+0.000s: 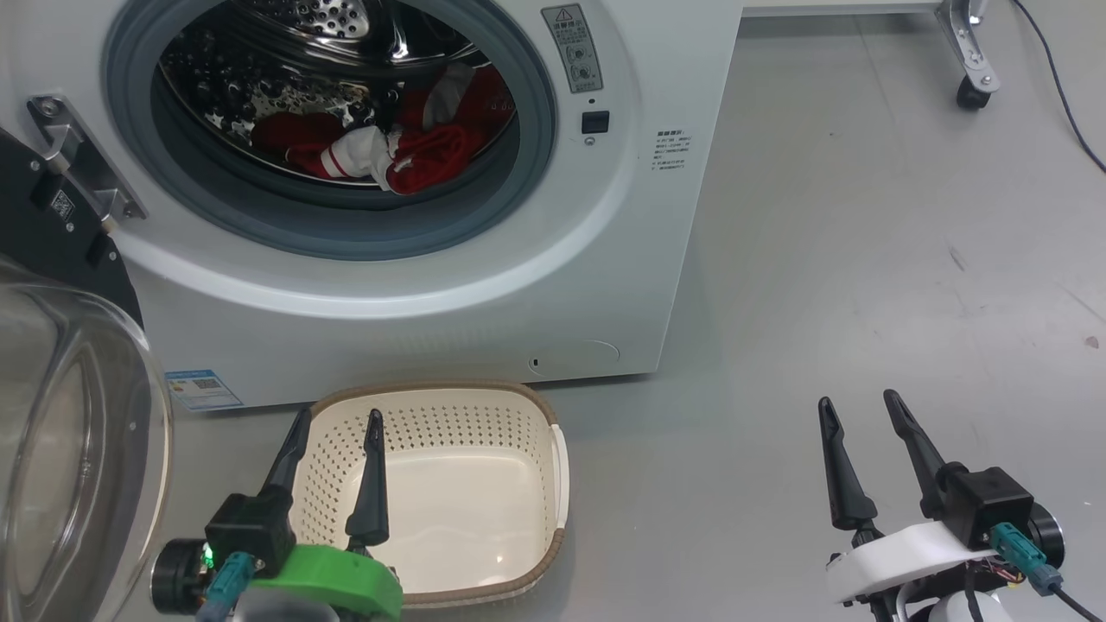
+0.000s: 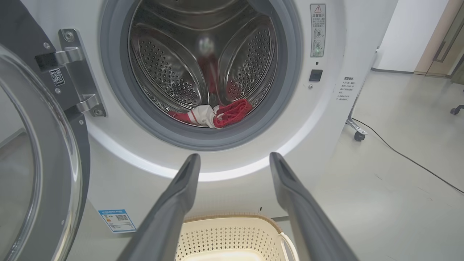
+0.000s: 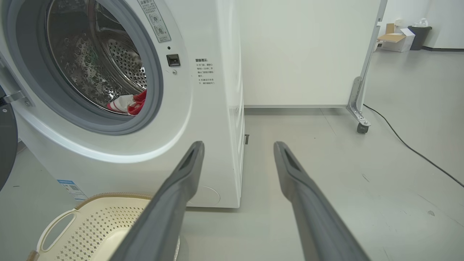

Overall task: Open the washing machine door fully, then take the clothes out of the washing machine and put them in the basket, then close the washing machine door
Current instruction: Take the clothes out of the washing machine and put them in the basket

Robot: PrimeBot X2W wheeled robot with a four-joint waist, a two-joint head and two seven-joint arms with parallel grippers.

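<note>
The clothes are noted inside the washing machine, well apart from the left end effector and right end effector, both spread wide and empty.

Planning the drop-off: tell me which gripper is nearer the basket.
Left. The left gripper is at the left rim of the basket; the right gripper stands apart to its right, above the floor.
</note>
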